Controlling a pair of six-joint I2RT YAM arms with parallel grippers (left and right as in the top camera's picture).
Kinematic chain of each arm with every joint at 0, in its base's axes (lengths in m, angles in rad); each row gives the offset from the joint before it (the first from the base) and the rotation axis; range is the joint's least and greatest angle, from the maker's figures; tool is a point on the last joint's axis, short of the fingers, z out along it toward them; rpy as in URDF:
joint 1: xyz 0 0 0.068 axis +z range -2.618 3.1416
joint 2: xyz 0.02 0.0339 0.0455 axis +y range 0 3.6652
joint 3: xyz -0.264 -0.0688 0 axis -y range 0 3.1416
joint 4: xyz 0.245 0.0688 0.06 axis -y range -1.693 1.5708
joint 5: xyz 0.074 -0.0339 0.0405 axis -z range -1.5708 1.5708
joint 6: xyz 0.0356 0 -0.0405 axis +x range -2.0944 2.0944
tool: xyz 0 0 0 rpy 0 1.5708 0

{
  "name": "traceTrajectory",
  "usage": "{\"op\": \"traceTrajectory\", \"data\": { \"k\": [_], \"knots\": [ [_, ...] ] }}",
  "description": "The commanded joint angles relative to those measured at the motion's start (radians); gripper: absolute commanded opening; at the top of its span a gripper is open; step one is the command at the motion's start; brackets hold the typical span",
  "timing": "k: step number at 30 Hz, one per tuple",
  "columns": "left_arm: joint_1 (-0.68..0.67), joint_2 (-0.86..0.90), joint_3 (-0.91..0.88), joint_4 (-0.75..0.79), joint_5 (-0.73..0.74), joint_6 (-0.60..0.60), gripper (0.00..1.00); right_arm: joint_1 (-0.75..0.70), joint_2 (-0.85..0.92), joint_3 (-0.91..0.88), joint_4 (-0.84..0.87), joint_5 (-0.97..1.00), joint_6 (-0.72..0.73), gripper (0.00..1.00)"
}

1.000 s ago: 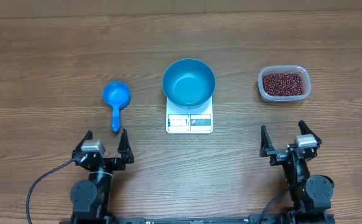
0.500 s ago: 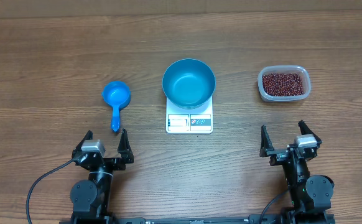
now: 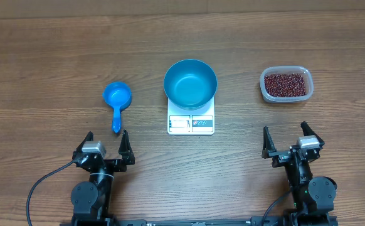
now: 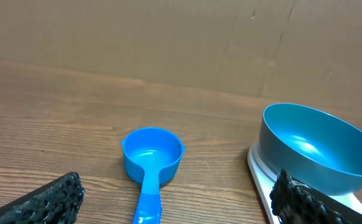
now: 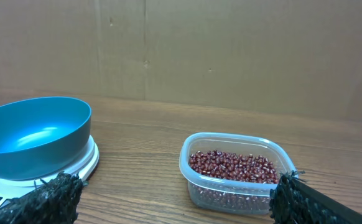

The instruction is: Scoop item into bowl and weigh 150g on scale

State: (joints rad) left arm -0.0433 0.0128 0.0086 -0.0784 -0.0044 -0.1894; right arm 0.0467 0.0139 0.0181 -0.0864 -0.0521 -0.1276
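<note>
The blue bowl point(image 3: 190, 83) point(image 4: 318, 148) point(image 5: 35, 135) stands empty on the white scale point(image 3: 190, 122), mid-table. Dark red-brown beans point(image 3: 286, 84) point(image 5: 232, 166) fill a clear tub point(image 3: 265, 93) point(image 5: 196, 186) at the right. A small blue scoop point(image 3: 116, 100) point(image 4: 150, 158) lies at the left, handle toward me. My left gripper point(image 3: 106, 142) point(image 4: 178, 202) is open near the front edge, just short of the scoop's handle, nothing between its fingers. My right gripper point(image 3: 289, 137) point(image 5: 175, 202) is open too, in front of the tub and apart from it.
A brown cardboard wall point(image 4: 168, 43) point(image 5: 231, 50) rises along the far edge of the wooden table point(image 3: 57, 56). Bare wood lies between the scoop, the scale and the tub, and between both arms at the front.
</note>
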Motion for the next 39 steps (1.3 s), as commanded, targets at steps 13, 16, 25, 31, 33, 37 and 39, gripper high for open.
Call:
{"op": "traceTrajectory", "data": {
  "k": [13, 16, 25, 31, 33, 37, 39],
  "knots": [
    [0.006, 0.007, 0.165, -0.196, -0.002, 0.151, 1.0, 0.005, -0.011, -0.01, 0.005, 0.002, -0.001, 1.0],
    [0.006, 0.07, 0.267, -0.24, -0.002, 0.193, 1.0, 0.005, -0.011, -0.01, 0.005, 0.002, -0.001, 1.0],
    [0.006, 0.456, 0.647, -0.375, 0.064, 0.258, 1.0, 0.005, -0.011, -0.01, 0.005, 0.002, -0.001, 1.0],
    [0.007, 0.844, 1.081, -0.684, 0.092, 0.353, 1.0, 0.005, -0.011, -0.01, 0.005, 0.002, -0.001, 1.0],
    [0.01, 0.963, 1.218, -0.791, 0.106, 0.394, 1.0, 0.005, -0.011, -0.01, 0.005, 0.002, -0.001, 1.0],
    [0.055, 1.209, 1.477, -1.013, 0.153, 0.462, 1.0, 0.005, -0.011, -0.01, 0.005, 0.002, -0.001, 1.0],
    [0.093, 1.309, 1.576, -1.104, 0.171, 0.475, 1.0, 0.005, -0.011, -0.01, 0.005, 0.002, -0.001, 1.0]
  ]
}}
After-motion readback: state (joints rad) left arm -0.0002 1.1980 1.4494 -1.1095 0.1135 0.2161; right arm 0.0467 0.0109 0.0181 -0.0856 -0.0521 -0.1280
